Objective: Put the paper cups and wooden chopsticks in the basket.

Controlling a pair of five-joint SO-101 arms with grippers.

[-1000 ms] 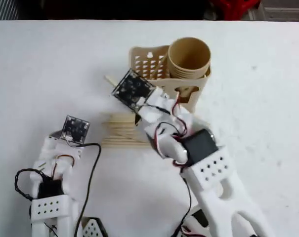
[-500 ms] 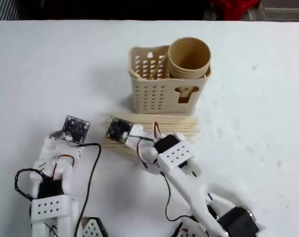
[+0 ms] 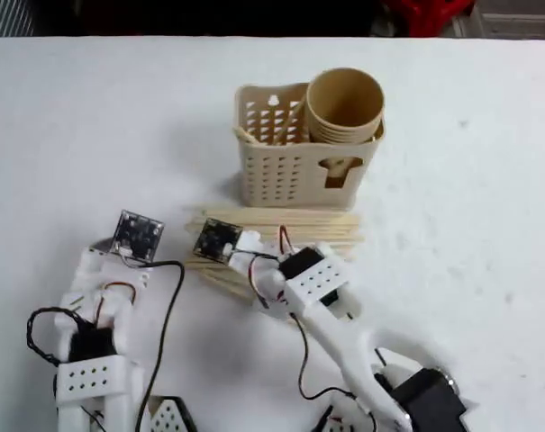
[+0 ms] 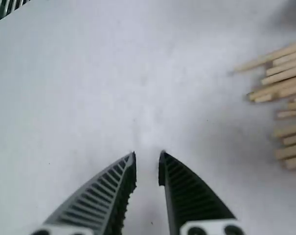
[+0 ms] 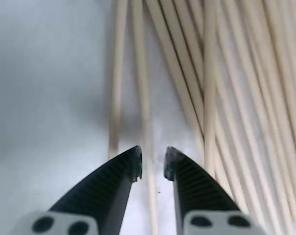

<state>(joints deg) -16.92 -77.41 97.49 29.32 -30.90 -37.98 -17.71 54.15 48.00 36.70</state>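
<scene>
I note right gripper [image 5: 152, 164] low over left part of pale wooden chopsticks pile [image 3: 290, 227], centre frame, below cream perforated plastic basket [image 3: 290, 175]. Jaws narrowly parted, straddling one stick, nothing clamped. Sticks' long axis runs left-right. Left gripper [image 4: 147, 161] farther off, narrowly parted, empty.

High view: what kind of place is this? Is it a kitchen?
Most likely a robot lab bench, not a kitchen: the left arm and right arm, wires showing, sit at a plain white table, beside a basket holding paper cups, and loose chopsticks.
</scene>
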